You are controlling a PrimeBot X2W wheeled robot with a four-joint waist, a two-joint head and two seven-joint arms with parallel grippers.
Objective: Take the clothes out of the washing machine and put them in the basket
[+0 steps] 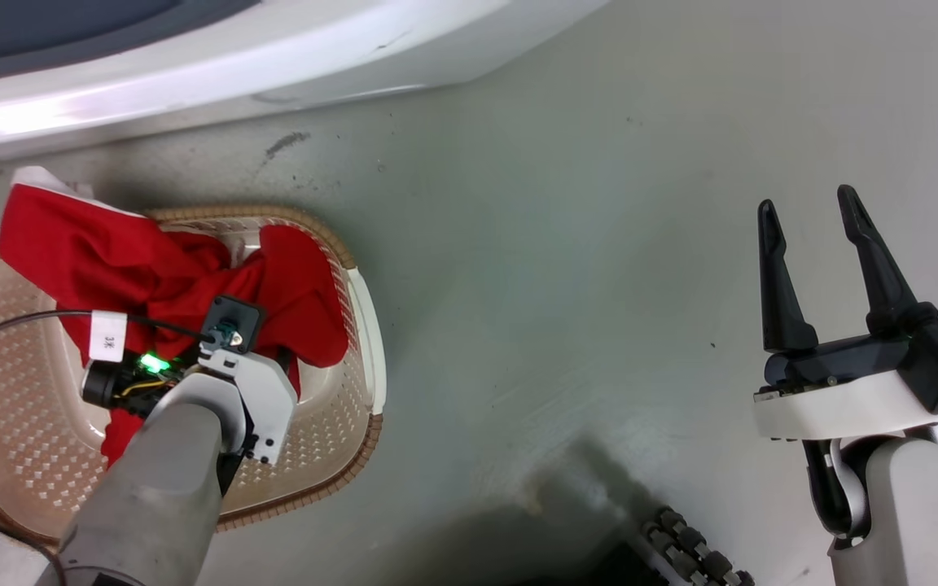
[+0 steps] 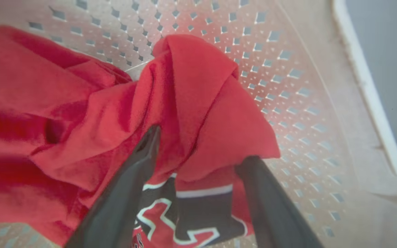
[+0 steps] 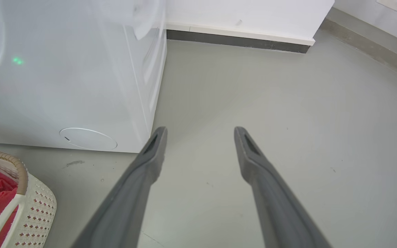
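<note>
Though the left gripper (image 2: 202,144) is spread, clothes (image 2: 191,86) between its fingers may snag and slide off the basket's (image 1: 367,325) 11 o'clock rim; the right gripper (image 1: 815,212) gapes empty.

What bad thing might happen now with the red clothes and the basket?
1. The left gripper sits down in the basket with its jaws apart, and a fold of the clothes is bunched between them. As the arm lifts away, a finger might snag the fabric and drag it out.
2. One end of the clothes hangs over the basket's rim on the side nearest the washing machine. A tug may pull it onto the floor.
</note>
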